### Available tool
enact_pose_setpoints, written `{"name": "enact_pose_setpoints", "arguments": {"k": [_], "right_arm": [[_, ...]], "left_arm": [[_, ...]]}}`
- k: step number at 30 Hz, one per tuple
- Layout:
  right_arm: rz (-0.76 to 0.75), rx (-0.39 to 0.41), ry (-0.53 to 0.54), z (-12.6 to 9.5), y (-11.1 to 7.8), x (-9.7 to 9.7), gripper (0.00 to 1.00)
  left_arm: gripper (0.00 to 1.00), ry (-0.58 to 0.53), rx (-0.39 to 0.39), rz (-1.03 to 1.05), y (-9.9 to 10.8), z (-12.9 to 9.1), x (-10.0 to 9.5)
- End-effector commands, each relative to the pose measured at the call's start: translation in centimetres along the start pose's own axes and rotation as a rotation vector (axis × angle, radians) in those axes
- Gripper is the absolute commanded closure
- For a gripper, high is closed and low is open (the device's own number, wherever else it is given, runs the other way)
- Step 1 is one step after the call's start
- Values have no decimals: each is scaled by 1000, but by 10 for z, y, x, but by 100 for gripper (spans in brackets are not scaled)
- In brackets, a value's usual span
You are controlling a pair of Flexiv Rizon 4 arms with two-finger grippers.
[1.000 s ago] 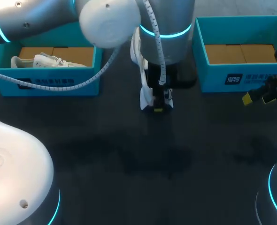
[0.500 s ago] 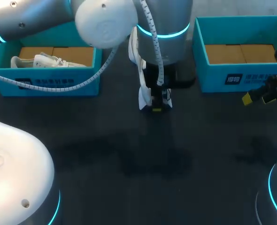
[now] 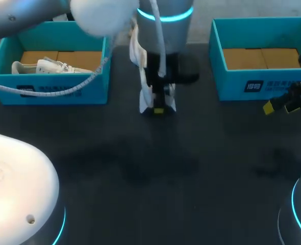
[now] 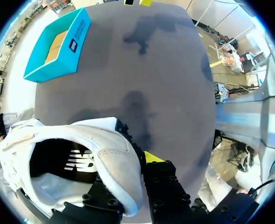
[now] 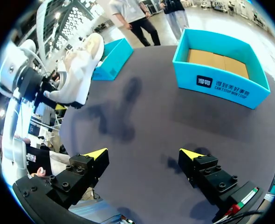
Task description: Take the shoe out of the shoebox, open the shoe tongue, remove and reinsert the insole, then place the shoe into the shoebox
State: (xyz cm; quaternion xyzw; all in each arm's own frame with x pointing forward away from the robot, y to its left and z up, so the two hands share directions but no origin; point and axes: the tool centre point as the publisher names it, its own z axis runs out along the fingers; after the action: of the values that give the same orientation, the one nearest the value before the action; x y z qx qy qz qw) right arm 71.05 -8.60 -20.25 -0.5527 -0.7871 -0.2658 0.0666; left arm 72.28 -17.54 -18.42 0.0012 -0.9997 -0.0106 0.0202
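A white shoe (image 3: 149, 94) hangs above the table's far middle, my left gripper (image 3: 158, 109) shut on its heel collar. From the left wrist, the shoe (image 4: 72, 158) shows its dark insole, and the collar sits between my left gripper's (image 4: 134, 171) fingers, one yellow tip showing. A second white shoe (image 3: 48, 66) lies in the left blue shoebox (image 3: 53, 94). The right blue shoebox (image 3: 262, 84) holds only its cardboard floor. My right gripper (image 3: 280, 106) stands open in front of that box with nothing in it (image 5: 144, 154). The right wrist sees the held shoe (image 5: 79, 70) far ahead.
The dark table (image 3: 155, 168) stretches bare between the arms. In the right wrist view the right shoebox (image 5: 221, 81) stands ahead of the gripper and the left shoebox (image 5: 112, 58) behind the held shoe. A blue box (image 4: 58, 44) shows beyond the shoe from the left wrist.
My left arm has carried the shoe to the left and a little farther back. The right arm has kept still.
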Motion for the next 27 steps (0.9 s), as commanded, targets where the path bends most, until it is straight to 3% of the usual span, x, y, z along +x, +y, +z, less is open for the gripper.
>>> {"name": "enact_pose_setpoints", "arguments": {"k": [1, 16, 27], "right_arm": [[1, 1, -1, 1, 0, 0, 0], [1, 1, -1, 1, 0, 0, 0], [1, 1, -1, 1, 0, 0, 0]], "left_arm": [[100, 24, 19, -6, 23, -7, -11], [100, 111, -48, 21, 86, -19, -41], [100, 206, -17, -29, 142, -25, -63]]}}
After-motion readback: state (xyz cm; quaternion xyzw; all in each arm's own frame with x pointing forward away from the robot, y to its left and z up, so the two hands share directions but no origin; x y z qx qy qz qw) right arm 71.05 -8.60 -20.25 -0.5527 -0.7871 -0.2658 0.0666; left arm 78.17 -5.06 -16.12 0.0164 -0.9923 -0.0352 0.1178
